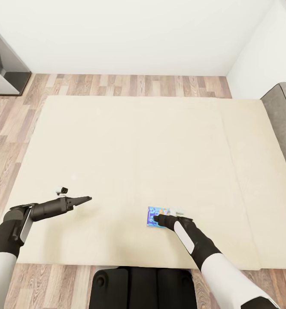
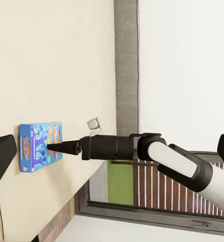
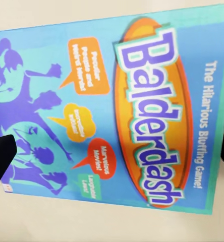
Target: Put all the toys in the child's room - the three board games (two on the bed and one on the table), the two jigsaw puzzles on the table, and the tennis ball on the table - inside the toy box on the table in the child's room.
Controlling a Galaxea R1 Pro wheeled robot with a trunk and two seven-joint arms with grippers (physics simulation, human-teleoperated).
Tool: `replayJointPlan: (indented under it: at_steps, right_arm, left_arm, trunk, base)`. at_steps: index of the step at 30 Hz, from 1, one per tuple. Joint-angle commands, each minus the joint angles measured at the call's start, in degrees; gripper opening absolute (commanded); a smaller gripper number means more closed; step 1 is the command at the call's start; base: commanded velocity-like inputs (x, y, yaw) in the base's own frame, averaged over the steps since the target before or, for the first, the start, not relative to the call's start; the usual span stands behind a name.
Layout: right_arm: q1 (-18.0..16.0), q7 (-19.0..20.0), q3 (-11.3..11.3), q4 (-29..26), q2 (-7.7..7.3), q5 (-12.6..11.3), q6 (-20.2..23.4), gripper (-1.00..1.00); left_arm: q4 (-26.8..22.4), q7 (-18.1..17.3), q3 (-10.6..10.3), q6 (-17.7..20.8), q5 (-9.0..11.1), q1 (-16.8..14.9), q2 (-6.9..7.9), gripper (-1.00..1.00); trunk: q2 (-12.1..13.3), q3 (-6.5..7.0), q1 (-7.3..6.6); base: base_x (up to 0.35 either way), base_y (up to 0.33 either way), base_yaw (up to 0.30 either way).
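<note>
Right gripper (image 1: 156,219) wide over blue board game (image 1: 153,214), fingers either side of it | game flat on bed (image 1: 160,150) near its front edge; lower squarely, pinch across the short sides | left gripper (image 1: 86,198) is wide open, empty

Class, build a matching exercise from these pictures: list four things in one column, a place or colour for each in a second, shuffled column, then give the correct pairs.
Things
1. board game
2. right gripper
3. left gripper
4. headboard

Descriptions
A. grey, at the bed's right edge in the head view
B. blue box lying flat on the beige mattress
C. over bare mattress, apart from the box
D. down at the blue box

Pairs: 1-B, 2-D, 3-C, 4-A
</note>
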Motion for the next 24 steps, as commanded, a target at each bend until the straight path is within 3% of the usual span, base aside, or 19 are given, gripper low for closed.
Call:
replayJointPlan:
  at_steps: [1,24]
  right_arm:
    - [-0.02,-0.55,0.22,-0.10,-0.03,-0.61,0.17,1.00]
    - [-0.02,-0.55,0.28,-0.10,-0.03,-0.61,0.08,1.00]
  left_arm:
    - [0.00,-0.22,0.00,0.61,-0.02,-0.02,0.02,1.00]
    - [0.00,-0.13,-0.03,0.63,-0.02,-0.02,-0.03,1.00]
  trunk:
    - [-0.09,-0.06,0.03]
    - [-0.09,-0.06,0.03]
  base:
    - [0.000,0.015,0.000]
    - [0.000,0.061,0.000]
